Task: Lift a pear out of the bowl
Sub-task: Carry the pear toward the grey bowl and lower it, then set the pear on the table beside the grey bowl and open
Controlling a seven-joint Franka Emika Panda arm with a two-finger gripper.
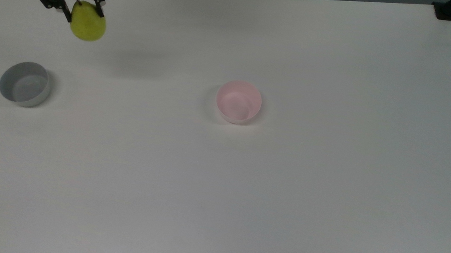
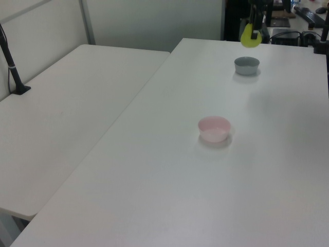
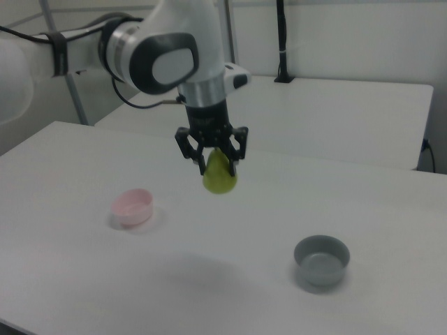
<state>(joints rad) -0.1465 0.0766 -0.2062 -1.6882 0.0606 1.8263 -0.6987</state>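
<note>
Hanging stem-up from the tool [image 1: 82,11], which was clamped on its narrow upper part, the pear [image 1: 88,25] was in the air near the top view's far left, well apart from the empty pink bowl [image 1: 238,102].

On the wide white table [image 1: 284,194], the small pale pink plastic bowl [image 1: 238,102] sits near the middle of the top view, and the grey straight-sided bowl [image 1: 24,84] lies well apart at the top view's left. The yellow-green pear [image 1: 87,24] hangs above the table, clamped in the black two-finger gripper [image 1: 82,10], nearer the grey bowl and toward the far edge.
</note>
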